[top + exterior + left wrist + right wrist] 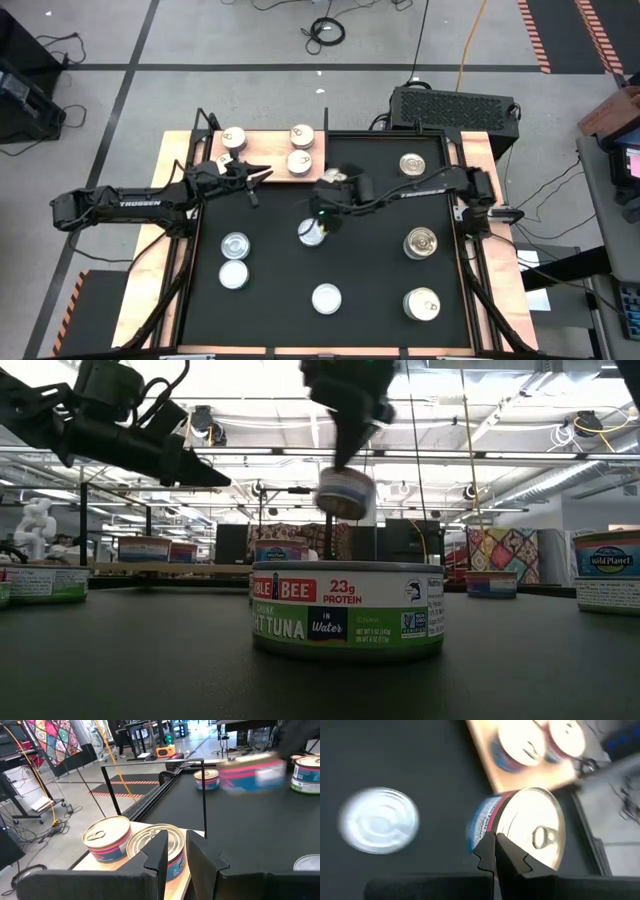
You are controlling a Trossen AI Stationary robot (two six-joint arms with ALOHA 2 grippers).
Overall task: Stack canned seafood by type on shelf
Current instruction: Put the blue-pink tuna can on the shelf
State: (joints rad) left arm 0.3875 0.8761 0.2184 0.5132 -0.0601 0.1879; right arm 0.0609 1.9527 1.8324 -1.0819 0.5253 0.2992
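- Right gripper [496, 851] is clamped tight on the rim of a pink-and-blue tin [520, 827] with a gold pull-tab lid — the tin hangs tilted in the air above the black mat [370, 250], just off the shelf's [268, 175] right end.
- Left gripper [262, 175] hovers over the shelf's front edge, its fingers [159, 852] a little apart and holding nothing.
- Three tins sit on the shelf: one [233, 137] near the left end, two [301, 148] close together near the right end.
- Green-labelled tuna tin [347, 610] sits upright on the mat — right under the lifted tin in the low view.
- Other tins lie scattered across the mat, silver-lidded ones [234, 259] towards the left, gold-lidded ones [420, 242] along the right edge.
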